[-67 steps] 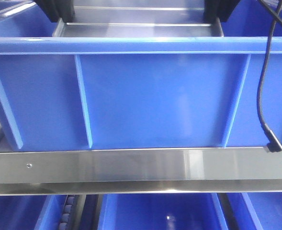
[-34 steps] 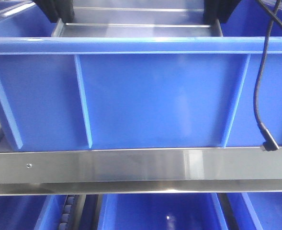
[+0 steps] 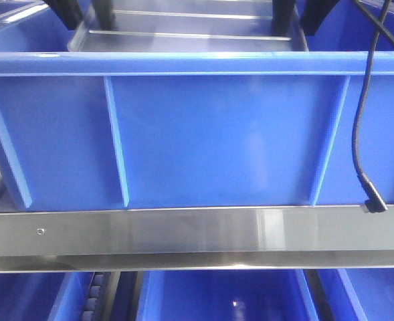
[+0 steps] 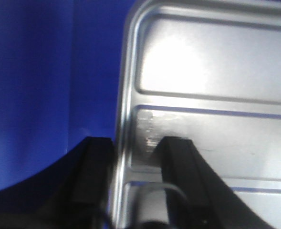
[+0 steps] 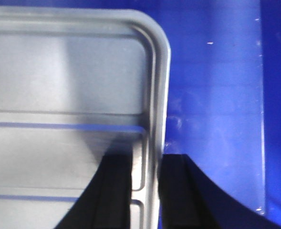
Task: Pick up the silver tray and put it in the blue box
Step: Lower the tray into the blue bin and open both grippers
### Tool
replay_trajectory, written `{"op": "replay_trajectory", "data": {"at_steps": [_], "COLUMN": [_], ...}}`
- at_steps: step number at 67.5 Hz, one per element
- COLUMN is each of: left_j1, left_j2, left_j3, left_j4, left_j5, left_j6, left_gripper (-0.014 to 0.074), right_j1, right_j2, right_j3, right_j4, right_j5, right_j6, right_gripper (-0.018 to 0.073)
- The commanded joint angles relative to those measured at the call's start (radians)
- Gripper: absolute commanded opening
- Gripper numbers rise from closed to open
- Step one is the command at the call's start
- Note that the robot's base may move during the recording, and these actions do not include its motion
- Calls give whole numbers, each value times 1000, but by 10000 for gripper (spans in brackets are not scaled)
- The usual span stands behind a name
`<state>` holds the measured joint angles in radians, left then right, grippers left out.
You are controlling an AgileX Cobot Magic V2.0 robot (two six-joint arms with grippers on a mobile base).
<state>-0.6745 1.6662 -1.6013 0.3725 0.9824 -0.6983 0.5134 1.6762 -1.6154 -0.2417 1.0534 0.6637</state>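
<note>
The front view and the wrist views show the left tool (image 4: 136,160) and right tool (image 5: 147,181) each straddling the silver tray's (image 4: 216,95) rim inside the blue box (image 3: 197,134). Both look slightly spread. Since a second ago, they have parted.

bright, even light. a white glare patch burns on the shallow shiny silver metal tray (image 4: 173,62) in the left wrist view; both wrist views are soft, the black fingers (image 5: 116,191) blurred.
</note>
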Motion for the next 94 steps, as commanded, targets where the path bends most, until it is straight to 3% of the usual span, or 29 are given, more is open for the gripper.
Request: {"op": "replay_trajectory", "data": {"at_steps": [1,9,17,42,47,52,55,67,77,86,94], "left_j1": [-21,-1,25,32,32,32,32,33,33,33,33], "left_j2": [-40,-40,-40,-40,-40,-40,-40,-40,-56,-103,-163], "left_j3": [-41,-43,-48,-48,-48,-48,-48,-48,-39,17,94], "left_j4": [-13,5,-27,-20,-31,-32,-32,-4,-32,-65,-82], "left_j5": [-77,-40,-23,-38,-42,-45,-50,-57,-15,-64,-126], "left_j6": [-8,-12,-15,-15,-15,-15,-15,-15,-15,-15,-15], "left_gripper": [224,224,224,209,115,-1,-13,-12,-8,3,3], "right_j1": [6,-19,-36,-36,-35,-35,-35,-35,-33,-21,2], "right_j2": [-44,-44,-44,-44,-44,-44,-44,-44,-48,-81,-151], "right_j3": [-45,-45,-45,-45,-45,-45,-45,-45,-44,-9,85], "right_j4": [41,41,42,42,42,42,42,39,40,49,49], "right_j5": [-116,-109,-107,-121,-124,-126,-132,-164,-165,-181,-280], "right_j6": [-10,-10,-10,-10,-10,-10,-10,-14,-109,-181,-203], "right_gripper": [300,300,300,291,219,92,34,54,54,54,54]}}
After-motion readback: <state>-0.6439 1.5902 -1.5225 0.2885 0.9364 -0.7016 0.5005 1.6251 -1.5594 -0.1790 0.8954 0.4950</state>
